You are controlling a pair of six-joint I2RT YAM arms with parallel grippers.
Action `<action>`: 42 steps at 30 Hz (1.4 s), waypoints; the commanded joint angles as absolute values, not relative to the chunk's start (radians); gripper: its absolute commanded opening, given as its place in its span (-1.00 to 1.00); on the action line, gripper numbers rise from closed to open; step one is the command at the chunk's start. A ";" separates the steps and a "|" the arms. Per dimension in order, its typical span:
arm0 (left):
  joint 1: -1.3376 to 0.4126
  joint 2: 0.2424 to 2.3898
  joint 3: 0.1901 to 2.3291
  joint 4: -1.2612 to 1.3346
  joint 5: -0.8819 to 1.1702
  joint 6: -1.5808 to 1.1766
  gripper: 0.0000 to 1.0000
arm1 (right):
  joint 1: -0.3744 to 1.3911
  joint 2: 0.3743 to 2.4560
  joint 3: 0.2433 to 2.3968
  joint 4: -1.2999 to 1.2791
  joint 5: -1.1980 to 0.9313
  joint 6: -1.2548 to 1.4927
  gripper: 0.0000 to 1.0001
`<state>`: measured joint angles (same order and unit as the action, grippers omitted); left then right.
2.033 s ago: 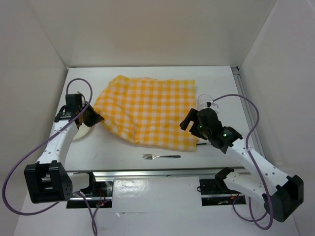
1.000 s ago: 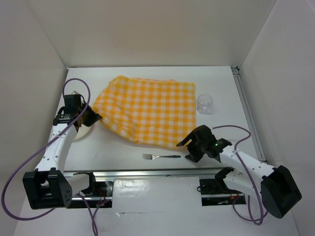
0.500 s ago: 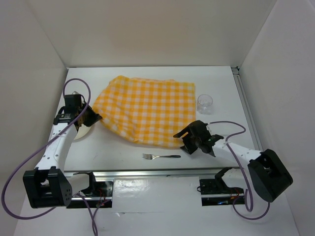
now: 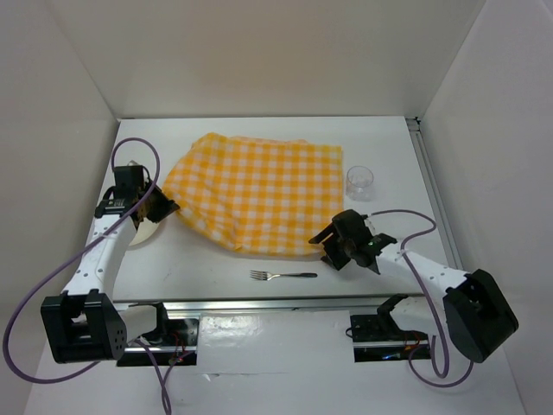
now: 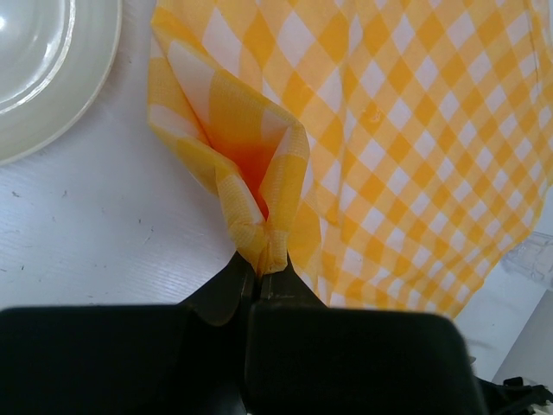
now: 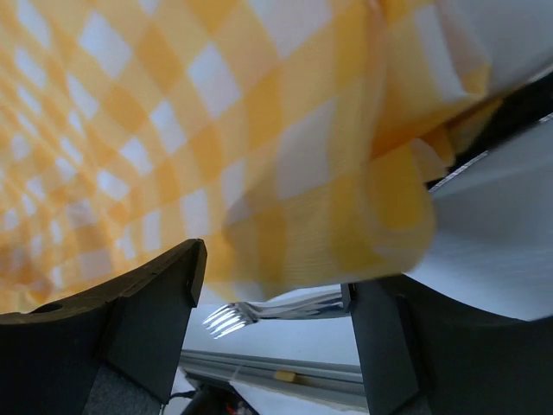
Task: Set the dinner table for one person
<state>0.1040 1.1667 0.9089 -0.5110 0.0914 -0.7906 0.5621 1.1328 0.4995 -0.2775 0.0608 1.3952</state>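
Note:
The dinner table (image 4: 384,143) is a wide white top. A yellow-and-white checked cloth (image 4: 255,194) lies rumpled across its middle. My left gripper (image 4: 161,207) is shut on the cloth's left corner (image 5: 259,216), which stands up bunched between the jaws (image 5: 259,270). My right gripper (image 4: 325,241) is open at the cloth's near right corner. In the right wrist view that corner (image 6: 346,216) hangs between the two fingers (image 6: 147,320), untouched by either. A silver fork (image 4: 283,275) lies near the front edge, also seen beyond the right gripper (image 6: 278,290).
A cream plate (image 4: 143,232) sits partly under the left arm, beside the pinched corner (image 5: 43,78). A clear glass (image 4: 360,182) stands right of the cloth. Metal rails run along the front (image 4: 259,304) and right (image 4: 432,186) edges.
The right arm swung from beside the glass down to the cloth's near right corner, and its jaws narrowed a little. The left arm kept its grip and stayed put.

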 commanded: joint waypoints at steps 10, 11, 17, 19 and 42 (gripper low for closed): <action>0.103 1.177 0.911 -0.491 0.086 -0.776 -1.00 | 0.555 1.098 0.735 -0.527 0.276 1.241 0.35; 0.103 1.177 0.911 -0.491 0.086 -0.776 -1.00 | 0.555 1.082 0.744 -0.575 0.320 1.241 0.38; 0.103 1.177 0.911 -0.491 0.086 -0.785 -1.00 | 0.555 1.046 0.706 -0.614 0.237 1.273 0.55; 0.103 1.167 0.911 -0.491 0.077 -0.785 -1.00 | 0.555 1.017 0.660 -0.595 0.148 1.325 0.56; 0.103 1.167 0.939 -0.509 0.077 -0.785 -1.00 | 0.555 0.972 0.456 -0.383 0.051 1.399 -0.57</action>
<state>0.1040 1.1767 0.9089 -0.5159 0.0818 -0.7891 0.5583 0.9562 0.4644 -0.5396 0.0536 1.4166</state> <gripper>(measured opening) 0.054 0.207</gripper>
